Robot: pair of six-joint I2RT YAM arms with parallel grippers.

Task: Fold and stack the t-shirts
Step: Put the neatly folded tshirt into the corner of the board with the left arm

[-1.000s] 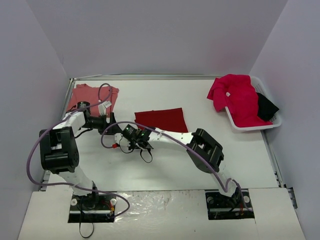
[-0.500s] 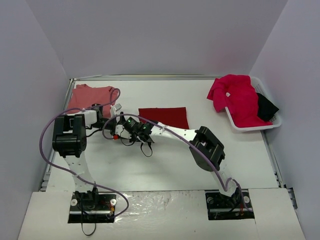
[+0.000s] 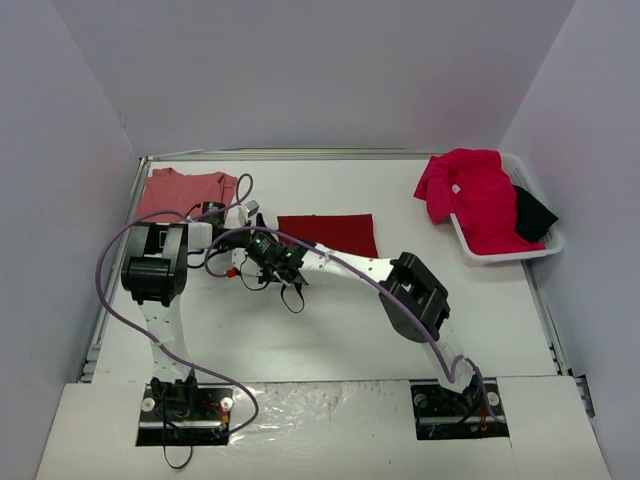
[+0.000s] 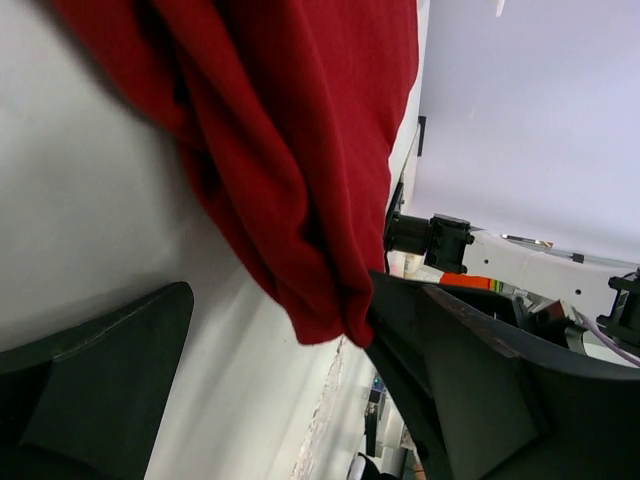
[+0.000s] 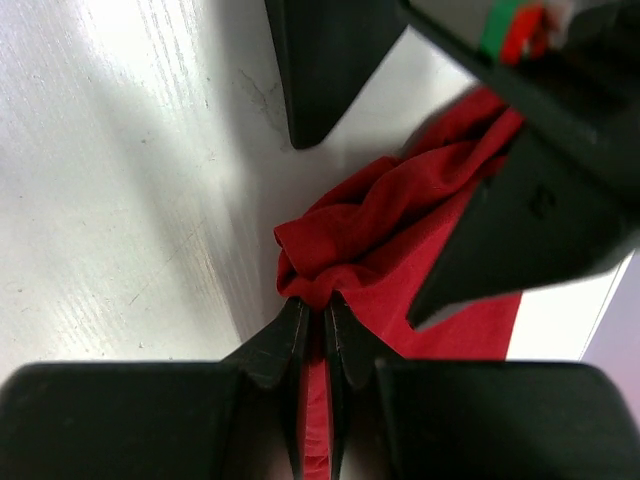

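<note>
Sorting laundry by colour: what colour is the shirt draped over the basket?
The shirt is bright raspberry pink-red; top external view shows it best.

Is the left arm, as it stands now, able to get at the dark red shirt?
Probably yes. The left gripper has its jaws open right at the bunched edge of the red shirt, with nothing between. The right gripper pinches that edge close by, so the two may crowd.

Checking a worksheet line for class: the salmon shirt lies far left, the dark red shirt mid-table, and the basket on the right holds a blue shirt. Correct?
No: the top external view shows the basket holds a raspberry pink-red shirt, not a blue one. The salmon shirt far left and the dark red shirt mid-table are right.
</note>
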